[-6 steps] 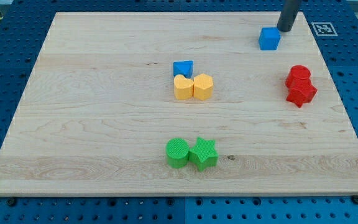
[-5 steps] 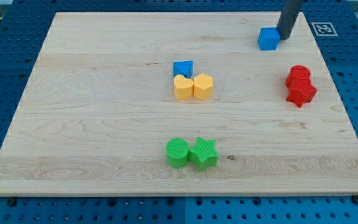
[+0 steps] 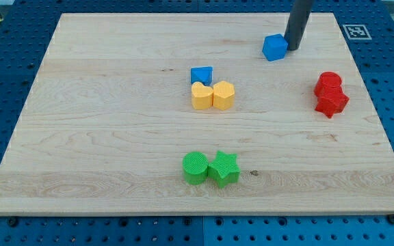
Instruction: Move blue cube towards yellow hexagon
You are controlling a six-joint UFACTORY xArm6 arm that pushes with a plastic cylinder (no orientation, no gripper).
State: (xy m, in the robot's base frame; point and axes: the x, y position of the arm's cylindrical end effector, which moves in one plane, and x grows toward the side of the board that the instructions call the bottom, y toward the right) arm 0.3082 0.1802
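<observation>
While the blue cube (image 3: 274, 47) sits near the view's top, right of centre on the wooden board (image 3: 101, 137), my tip (image 3: 293, 48) is pressed against its right-hand face, so the cube lies directly to the view's left of the rod. Nothing is grasped, since the rod is bare and can only push. The yellow hexagon (image 3: 224, 95) is found toward the view's lower left of the cube, well apart from it, flanked by a yellow heart-like block (image 3: 201, 96) with a small blue block (image 3: 201, 74) just above. A push slanted downward as well as leftward is judged necessary. No brand or readable writing is visible; only a black-and-white marker tag (image 3: 355, 31) is seen at the board's top-right corner.
</observation>
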